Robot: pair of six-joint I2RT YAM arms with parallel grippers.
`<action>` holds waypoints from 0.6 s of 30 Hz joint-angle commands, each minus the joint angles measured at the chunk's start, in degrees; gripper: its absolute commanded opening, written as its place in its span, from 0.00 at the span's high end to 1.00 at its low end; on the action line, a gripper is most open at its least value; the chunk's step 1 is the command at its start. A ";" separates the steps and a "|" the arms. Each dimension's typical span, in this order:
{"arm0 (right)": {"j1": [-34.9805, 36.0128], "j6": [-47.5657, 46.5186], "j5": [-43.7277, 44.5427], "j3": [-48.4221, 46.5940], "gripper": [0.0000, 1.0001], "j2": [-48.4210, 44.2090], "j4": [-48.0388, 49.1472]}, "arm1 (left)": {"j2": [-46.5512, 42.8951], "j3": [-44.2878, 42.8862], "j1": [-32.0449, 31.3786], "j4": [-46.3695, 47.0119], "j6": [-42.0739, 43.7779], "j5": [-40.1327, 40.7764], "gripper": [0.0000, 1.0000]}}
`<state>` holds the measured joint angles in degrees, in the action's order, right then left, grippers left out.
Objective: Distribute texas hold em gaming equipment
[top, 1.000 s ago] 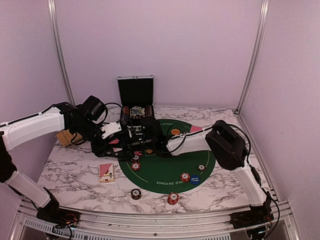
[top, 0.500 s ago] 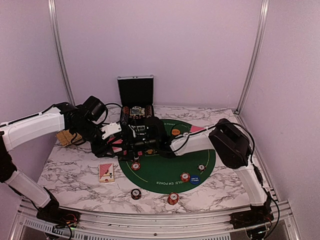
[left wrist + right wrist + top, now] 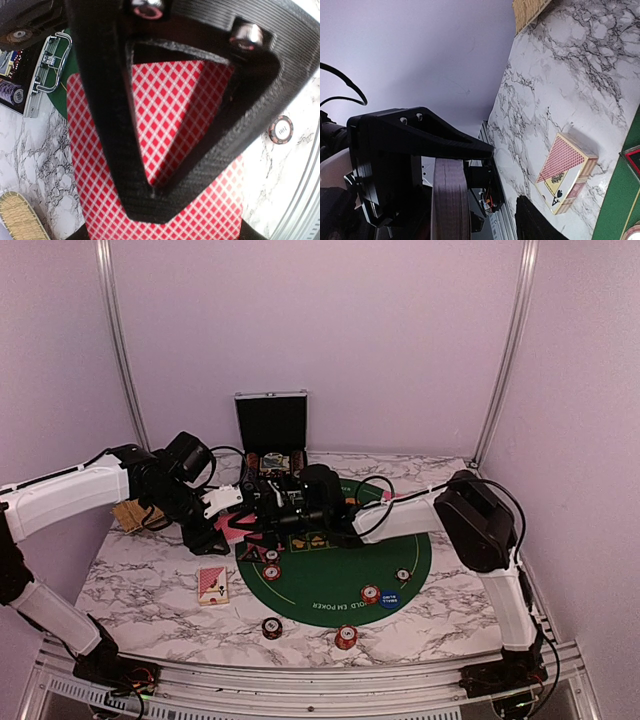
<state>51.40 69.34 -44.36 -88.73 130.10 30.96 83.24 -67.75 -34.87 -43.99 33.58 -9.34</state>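
My left gripper (image 3: 233, 527) is shut on a deck of red-backed playing cards (image 3: 165, 115) and holds it above the left edge of the green felt mat (image 3: 330, 590). In the right wrist view the deck (image 3: 450, 200) stands edge-on. My right gripper (image 3: 263, 516) has reached across to it, jaws apart, and its one visible finger (image 3: 536, 222) stands clear of the deck. Striped poker chips (image 3: 271, 572) (image 3: 370, 593) (image 3: 346, 637) and a blue disc (image 3: 389, 598) lie on and near the mat. A card box (image 3: 212, 584) lies on the marble.
The open silver-edged case (image 3: 271, 425) stands at the back, just behind both grippers. A woven tan tray (image 3: 128, 515) sits at the far left. Another chip (image 3: 272, 627) lies near the front edge, one more (image 3: 403, 575) on the mat's right side.
My right arm has drawn back a little to the right, away from the held deck, and its jaws have narrowed. The left gripper and the deck have stayed in place.
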 commanded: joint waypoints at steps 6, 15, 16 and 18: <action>-1.54 -3.78 1.86 2.84 0.60 -4.05 -5.54 | -0.73 -0.63 -0.02 0.67 -0.01 -0.77 1.00; -2.26 -4.12 1.51 3.38 0.77 -6.09 -5.63 | -0.43 -0.46 -0.02 0.77 -0.10 -0.55 1.00; -2.26 -4.54 1.62 3.34 0.80 -6.35 -6.48 | -0.42 -0.46 -0.02 0.74 -0.10 -0.50 1.00; -2.37 -5.99 1.94 3.05 0.87 -6.96 -8.78 | -0.47 -0.46 -0.02 0.68 -0.05 -0.37 1.00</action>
<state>49.47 65.84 -43.35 -85.93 125.75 27.14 83.24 -67.72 -34.87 -44.07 33.58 -8.95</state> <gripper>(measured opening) 0.177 0.661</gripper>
